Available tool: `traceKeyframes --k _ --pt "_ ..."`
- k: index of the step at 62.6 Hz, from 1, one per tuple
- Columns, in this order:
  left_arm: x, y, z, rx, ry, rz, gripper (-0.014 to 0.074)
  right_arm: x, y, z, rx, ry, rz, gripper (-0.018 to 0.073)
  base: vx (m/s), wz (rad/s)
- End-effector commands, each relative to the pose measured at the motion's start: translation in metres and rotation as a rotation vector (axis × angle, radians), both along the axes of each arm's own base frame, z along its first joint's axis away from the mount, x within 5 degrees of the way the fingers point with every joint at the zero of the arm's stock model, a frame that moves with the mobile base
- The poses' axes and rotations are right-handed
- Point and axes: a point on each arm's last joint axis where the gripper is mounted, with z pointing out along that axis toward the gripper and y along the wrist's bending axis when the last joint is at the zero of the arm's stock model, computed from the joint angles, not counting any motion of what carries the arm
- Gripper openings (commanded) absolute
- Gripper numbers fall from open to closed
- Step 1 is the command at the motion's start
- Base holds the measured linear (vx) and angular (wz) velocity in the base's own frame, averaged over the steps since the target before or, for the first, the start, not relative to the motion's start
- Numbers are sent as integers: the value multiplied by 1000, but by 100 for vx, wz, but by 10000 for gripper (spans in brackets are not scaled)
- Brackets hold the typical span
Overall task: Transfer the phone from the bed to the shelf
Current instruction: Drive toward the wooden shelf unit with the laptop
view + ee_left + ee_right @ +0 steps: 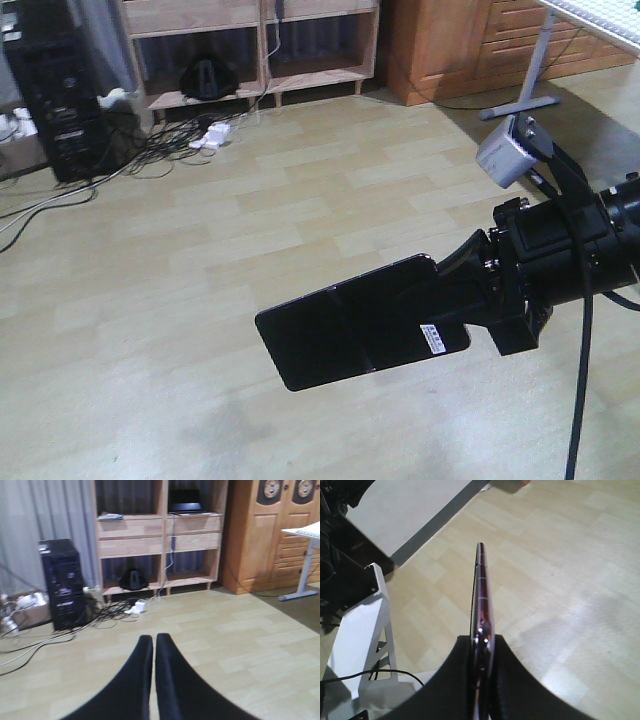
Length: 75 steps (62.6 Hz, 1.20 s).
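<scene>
- Gripping the phone (350,325) by one short end, the right claw (445,300) is clamped on it, one finger on each flat face.
- Right wrist view: phone edge-on between the fingers (462,652), pinkish metallic rim facing the camera, far end projecting past the fingertips.
- Phone is held in the air above the pale wood-pattern floor (200,250), long axis roughly level, glossy black face up and tilted towards the front camera; white sticker (436,338) sits on the edge nearest the claw.
- Left claw (154,639): fingers pressed nearly together, only a thin slit between them, nothing held.
- Shelf (130,545) stands well apart from the phone, against the far wall; two upper compartments, drawer fronts below, two lower compartments.
- Laptop (185,505) sits open in the upper right compartment.
- Black tower (62,582) stands left of the shelf; cables (107,612) and a white power strip (137,607) lie on the floor in front.
- Orange-brown cabinet (255,540) is right of the shelf; a white desk (305,530) is at the right edge.
</scene>
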Motion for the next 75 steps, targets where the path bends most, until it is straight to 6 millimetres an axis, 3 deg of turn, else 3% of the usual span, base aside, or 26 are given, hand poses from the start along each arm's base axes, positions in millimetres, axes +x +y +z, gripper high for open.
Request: traceKeyframes --k 1,75 --pt "-1 0 15 -11 -108 -2 1 -9 4 18 86 -2 41 -2 53 -27" --pt "-1 0 15 -11 -108 -2 1 -9 4 18 86 -2 41 -2 54 -25"
